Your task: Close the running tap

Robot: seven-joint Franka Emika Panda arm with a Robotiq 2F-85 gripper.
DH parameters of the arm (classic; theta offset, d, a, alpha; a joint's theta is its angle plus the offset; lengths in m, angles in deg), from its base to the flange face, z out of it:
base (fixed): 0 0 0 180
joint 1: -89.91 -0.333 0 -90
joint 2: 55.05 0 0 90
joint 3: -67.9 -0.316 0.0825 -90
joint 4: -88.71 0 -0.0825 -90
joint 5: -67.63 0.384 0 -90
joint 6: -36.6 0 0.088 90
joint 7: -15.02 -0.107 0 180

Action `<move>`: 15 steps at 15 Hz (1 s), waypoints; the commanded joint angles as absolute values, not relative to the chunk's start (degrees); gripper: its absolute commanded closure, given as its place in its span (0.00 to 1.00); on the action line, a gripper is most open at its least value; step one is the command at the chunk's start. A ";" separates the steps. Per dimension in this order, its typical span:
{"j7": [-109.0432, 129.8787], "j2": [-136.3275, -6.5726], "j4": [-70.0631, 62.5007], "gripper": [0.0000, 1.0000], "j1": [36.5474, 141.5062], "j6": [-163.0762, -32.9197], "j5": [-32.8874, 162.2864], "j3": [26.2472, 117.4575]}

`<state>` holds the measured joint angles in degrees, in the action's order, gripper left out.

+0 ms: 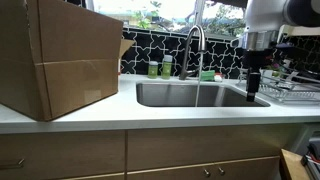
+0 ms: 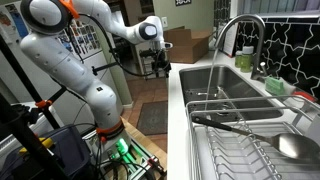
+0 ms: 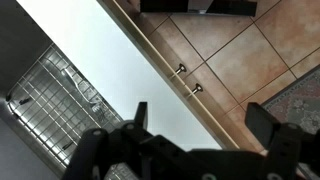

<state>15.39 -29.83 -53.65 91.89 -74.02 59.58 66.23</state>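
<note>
The tap is a tall brushed-steel gooseneck behind the steel sink. A thin stream of water falls from its spout into the basin. The tap also shows in an exterior view, with the stream below the spout. My gripper hangs in the air to the right of the tap, apart from it, near the sink's right end. It also shows in an exterior view. In the wrist view the gripper is open and empty, above the white counter.
A large cardboard box stands on the counter left of the sink. Small green bottles stand behind the sink by the tap. A wire dish rack sits right of the sink and also shows in the wrist view. Cabinet fronts and tiled floor lie below.
</note>
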 commanded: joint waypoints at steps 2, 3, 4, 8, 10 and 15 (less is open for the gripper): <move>15.21 -29.85 -53.56 0.00 91.35 -73.89 59.39 66.70; 15.21 -29.85 -53.56 0.00 91.35 -73.89 59.39 66.70; 15.21 -29.85 -53.56 0.00 91.35 -73.89 59.39 66.70; 14.23 -31.60 -50.65 0.00 93.21 -73.63 60.39 68.71; 14.15 -30.92 -48.28 0.00 95.80 -72.50 60.64 71.93; 14.37 -29.56 -44.49 0.00 102.82 -73.39 59.76 79.88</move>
